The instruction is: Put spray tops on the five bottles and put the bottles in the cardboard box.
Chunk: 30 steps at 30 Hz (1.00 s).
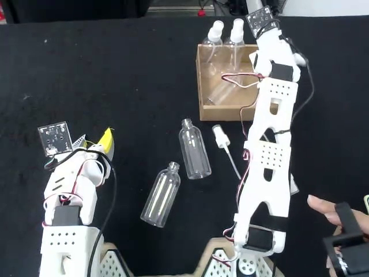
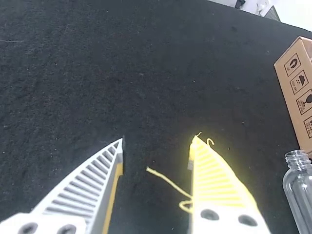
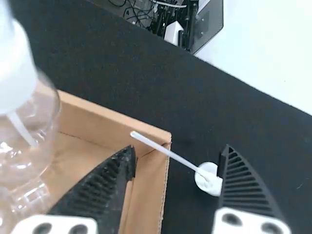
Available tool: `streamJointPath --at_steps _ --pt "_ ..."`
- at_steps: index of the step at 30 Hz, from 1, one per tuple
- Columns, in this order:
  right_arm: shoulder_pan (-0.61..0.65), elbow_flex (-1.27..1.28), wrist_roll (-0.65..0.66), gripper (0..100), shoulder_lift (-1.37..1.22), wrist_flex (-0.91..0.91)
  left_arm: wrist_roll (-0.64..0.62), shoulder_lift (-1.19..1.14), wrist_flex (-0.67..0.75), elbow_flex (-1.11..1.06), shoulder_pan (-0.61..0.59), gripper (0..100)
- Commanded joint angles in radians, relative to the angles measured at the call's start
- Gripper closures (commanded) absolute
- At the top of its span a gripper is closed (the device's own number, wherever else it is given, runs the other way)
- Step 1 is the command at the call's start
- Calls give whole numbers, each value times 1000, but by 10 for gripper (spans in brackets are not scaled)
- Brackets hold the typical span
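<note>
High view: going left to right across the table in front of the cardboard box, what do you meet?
Yellow-fingered left gripper → clear plastic bottle lying uncapped → second clear uncapped bottle → white spray top with tube.

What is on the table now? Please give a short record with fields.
box: holds two topped bottles, upright
bare bottles: two, lying on the table
loose tops: one near the bare bottles, one beside the box corner
left gripper: open, above the table
right gripper: open, over the box corner
</note>
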State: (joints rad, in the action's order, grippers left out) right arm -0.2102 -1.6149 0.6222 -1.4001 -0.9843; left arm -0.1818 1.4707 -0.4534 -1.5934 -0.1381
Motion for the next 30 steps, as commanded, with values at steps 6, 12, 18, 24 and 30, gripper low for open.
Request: streamJointPath --at_steps 6,12,18,24,30 --pt "3 -50 8 740 108 -3 -2 12 21 13 5 787" --pt "3 -54 8 741 61 84 -2 12 23 13 8 787" --pt "14 -53 14 762 28 127 -2 12 23 13 12 787" --pt "26 -51 15 769 24 121 -2 12 21 13 12 787" --pt "35 -28 15 767 22 120 -2 12 21 13 12 787"
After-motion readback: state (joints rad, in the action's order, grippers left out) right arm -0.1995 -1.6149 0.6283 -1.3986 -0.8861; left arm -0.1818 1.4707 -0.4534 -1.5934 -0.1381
